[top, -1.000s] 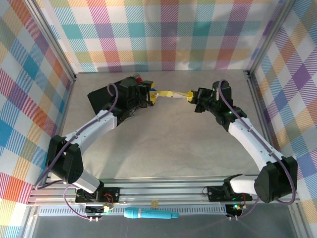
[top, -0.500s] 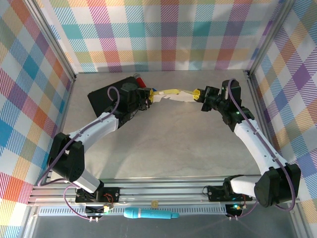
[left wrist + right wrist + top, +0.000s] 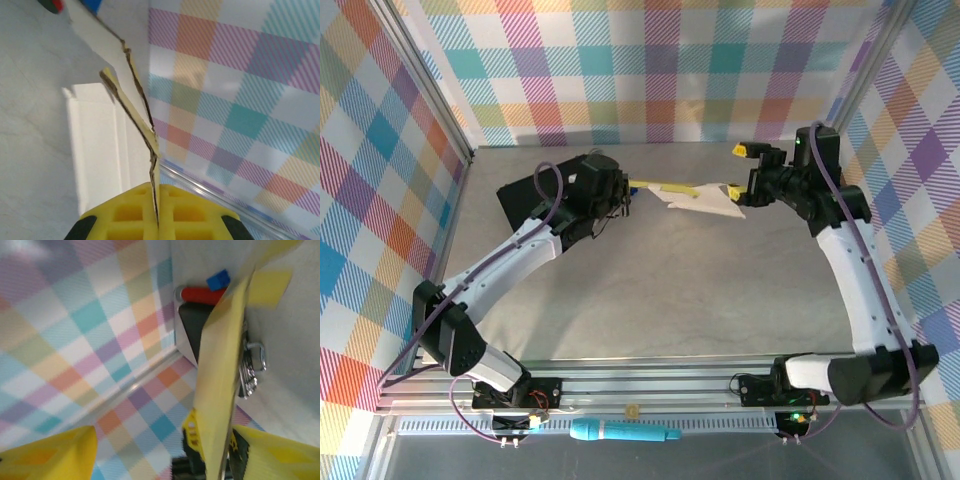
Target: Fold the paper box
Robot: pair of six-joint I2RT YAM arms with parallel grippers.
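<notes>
The paper box [image 3: 703, 203] is a flattened sheet, yellow on one face and whitish on the other, stretched between the two arms above the table's far middle. My left gripper [image 3: 623, 196] is shut on its left edge. In the left wrist view the yellow fingers [image 3: 125, 215] pinch the cardboard edge [image 3: 131, 105] between them. My right gripper [image 3: 741, 170] stands open at the sheet's right end. In the right wrist view the paper box [image 3: 222, 370] hangs loose inside the right gripper [image 3: 162, 442], close to the right-hand finger [image 3: 280, 455].
A black case [image 3: 532, 196] with a metal handle [image 3: 252, 365] lies at the far left beside the left gripper. A red cylinder [image 3: 200, 294] and a blue block [image 3: 218, 279] sit behind it. Plaid walls close three sides. A teal pen [image 3: 625, 432] lies on the front rail.
The right gripper has opened, let go of the paper box and drawn back to the right. The left gripper has shut on the box's left edge. The sheet has sagged flatter.
</notes>
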